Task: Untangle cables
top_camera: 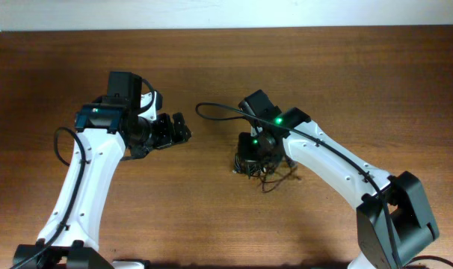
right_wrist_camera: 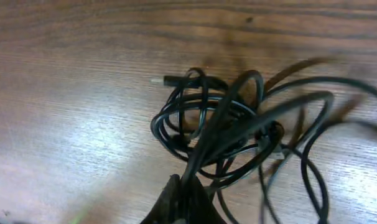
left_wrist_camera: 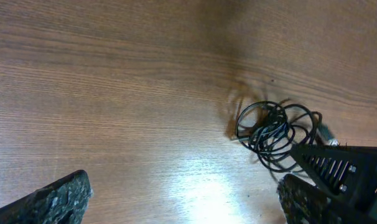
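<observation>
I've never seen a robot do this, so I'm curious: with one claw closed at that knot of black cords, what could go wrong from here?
The right claw seems shut on one strand of the cables, whose loops cross tightly; pulling might tighten the knot. The left claw hangs open, apart from them, so the whole bundle could simply drag along. The plug end might snag in a loop.
</observation>
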Action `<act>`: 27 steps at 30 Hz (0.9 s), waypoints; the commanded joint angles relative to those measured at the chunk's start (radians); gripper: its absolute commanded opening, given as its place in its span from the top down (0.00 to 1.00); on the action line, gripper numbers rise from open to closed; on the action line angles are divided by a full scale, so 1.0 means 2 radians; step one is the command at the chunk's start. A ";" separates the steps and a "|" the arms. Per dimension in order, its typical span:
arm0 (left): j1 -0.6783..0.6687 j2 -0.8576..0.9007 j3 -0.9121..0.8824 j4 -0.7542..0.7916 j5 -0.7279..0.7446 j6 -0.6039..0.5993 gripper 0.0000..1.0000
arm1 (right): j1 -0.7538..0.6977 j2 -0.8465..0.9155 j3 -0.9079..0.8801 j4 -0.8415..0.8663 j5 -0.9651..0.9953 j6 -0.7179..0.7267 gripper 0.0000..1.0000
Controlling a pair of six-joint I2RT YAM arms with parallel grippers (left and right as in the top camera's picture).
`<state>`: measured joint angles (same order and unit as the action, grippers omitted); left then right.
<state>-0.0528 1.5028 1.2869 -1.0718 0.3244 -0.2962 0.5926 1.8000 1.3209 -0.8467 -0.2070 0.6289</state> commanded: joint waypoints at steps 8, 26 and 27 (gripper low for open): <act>0.002 0.004 0.004 -0.002 -0.003 -0.005 0.01 | 0.002 -0.050 0.360 -0.162 -0.058 -0.094 0.96; 0.002 0.004 0.004 0.011 0.139 0.084 0.02 | 0.001 -0.036 0.540 -0.195 -0.123 -0.116 0.96; 0.002 0.004 0.004 0.011 0.139 0.084 0.01 | 0.001 -0.036 0.598 -0.191 -0.123 -0.116 0.96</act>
<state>-0.0528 1.5036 1.2869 -1.0515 0.5922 -0.1493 0.5926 1.7641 2.3348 -1.2404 -0.4328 0.4156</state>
